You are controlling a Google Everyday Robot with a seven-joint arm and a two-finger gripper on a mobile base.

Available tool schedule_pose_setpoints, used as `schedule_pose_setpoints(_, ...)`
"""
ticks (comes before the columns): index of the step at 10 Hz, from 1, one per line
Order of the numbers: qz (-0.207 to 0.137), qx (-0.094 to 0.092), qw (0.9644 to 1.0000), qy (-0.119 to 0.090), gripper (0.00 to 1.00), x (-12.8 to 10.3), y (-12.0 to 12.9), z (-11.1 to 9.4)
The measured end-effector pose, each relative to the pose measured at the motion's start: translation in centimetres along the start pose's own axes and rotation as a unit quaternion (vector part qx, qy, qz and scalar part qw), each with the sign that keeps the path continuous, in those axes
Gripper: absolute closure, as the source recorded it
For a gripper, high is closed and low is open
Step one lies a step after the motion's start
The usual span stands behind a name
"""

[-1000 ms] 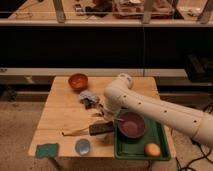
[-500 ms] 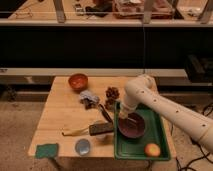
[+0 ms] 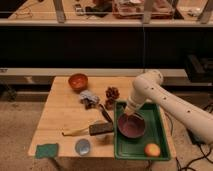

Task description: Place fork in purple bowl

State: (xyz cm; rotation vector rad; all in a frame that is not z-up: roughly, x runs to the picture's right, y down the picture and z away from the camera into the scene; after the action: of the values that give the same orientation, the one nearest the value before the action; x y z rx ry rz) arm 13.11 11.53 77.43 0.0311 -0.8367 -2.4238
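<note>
**Ana:** Where was the tool [image 3: 131,117] at that moment?

**Ben:** At the end of the white arm [image 3: 165,102], which reached in from the right. It hung just over the far rim of the purple bowl [image 3: 131,128]. The bowl sat in the green tray [image 3: 156,125] on the right side of the table [image 3: 57,117].

**Ana:** Did it have the fork?

**Ben:** I couldn't tell. The view didn't show how far open the tool was or what it held. I couldn't pick out the fork for certain either. The only pale slim thing lying on the table was the longer brush [image 3: 90,130] with the dark head, left of the tray, and that wasn't it.

**Ana:** So where would you have put the fork?

**Ben:** My guess was at the tool, hidden against the dark bowl. I wouldn't claim I saw it.

**Ana:** And which relation mattered for the next move?

**Ben:** The tool above the bowl. It was over the far edge, not the centre. If the fork was there, the bowl's hollow lay straight below and slightly toward the camera. I couldn't read the fork's long axis.

**Ana:** Was anything nearby in the way?

**Ben:** An orange fruit [image 3: 152,149] shared the tray at the near corner, apart from the bowl. The orange bowl [image 3: 78,81] and the grey-blue disc [image 3: 83,146] were well off to the left.
</note>
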Motion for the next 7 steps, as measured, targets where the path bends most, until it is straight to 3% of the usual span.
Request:
schedule_pose_setpoints(2, 0.007, 0.013, 0.9997, -0.020, 0.70, -1.2, -0.5, 1.0)
schedule_pose_setpoints(5, 0.032, 0.037, 0.9980, -0.039, 0.40, -4.2, -1.4, 4.1)
schedule_pose_setpoints(7, 0.044, 0.038, 0.9973, -0.045, 0.22, -5.4, -1.4, 4.4)
